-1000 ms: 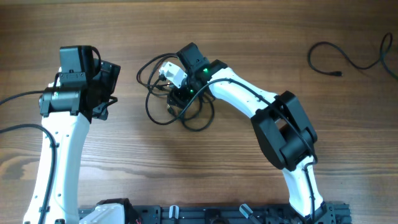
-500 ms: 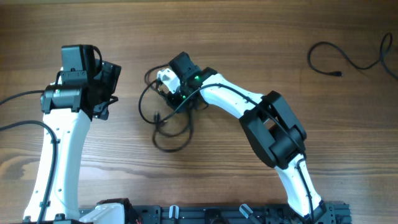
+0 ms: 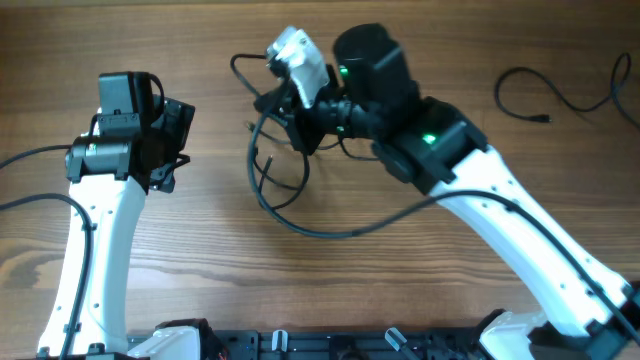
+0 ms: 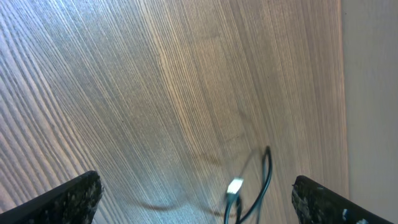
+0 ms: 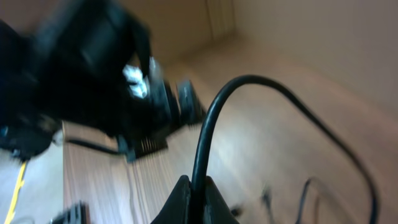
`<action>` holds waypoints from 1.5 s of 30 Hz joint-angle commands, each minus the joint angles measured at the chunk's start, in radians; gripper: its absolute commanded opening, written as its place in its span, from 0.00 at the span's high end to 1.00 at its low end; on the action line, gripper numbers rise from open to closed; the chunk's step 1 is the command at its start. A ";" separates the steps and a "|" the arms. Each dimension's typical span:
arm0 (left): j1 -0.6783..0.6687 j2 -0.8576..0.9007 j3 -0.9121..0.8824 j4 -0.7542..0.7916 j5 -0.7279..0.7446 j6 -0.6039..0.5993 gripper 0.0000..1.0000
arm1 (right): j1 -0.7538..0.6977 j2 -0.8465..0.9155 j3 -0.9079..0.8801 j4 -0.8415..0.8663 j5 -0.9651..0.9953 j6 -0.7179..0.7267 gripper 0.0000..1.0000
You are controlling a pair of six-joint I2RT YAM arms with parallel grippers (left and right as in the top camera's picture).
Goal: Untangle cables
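**Cables held up near the far edge, left side open**

Right fingers (image 5: pixel 179 204) clenched on one strand of the cables (image 3: pixel 272 180). In the right wrist view, a thick-looking black cord arching up and over from the pinch, much of the rest blurred.

From overhead, held near the far edge of the surface (image 3: pixel 420 300), a little left of centre. Thin black loops drooping beneath the pinch and curling toward the near edge. Hard to tell how much of the bundle touches the wood.

Left fingers (image 4: pixel 71 198) spread wide, one tip at each lower corner of the left wrist view. Poised near the left edge, apart from the loops. Beyond them, a silvery plug (image 4: pixel 235 186) at the end of a thin black strand, over bare wood grain.

Another black cord (image 3: pixel 525 95) lying alone by the far right corner, well apart from the bundle and from both arms.
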 commanded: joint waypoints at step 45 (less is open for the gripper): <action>-0.145 0.014 -0.021 -0.019 0.015 0.102 0.02 | -0.125 0.058 0.009 -0.356 0.560 -0.273 0.96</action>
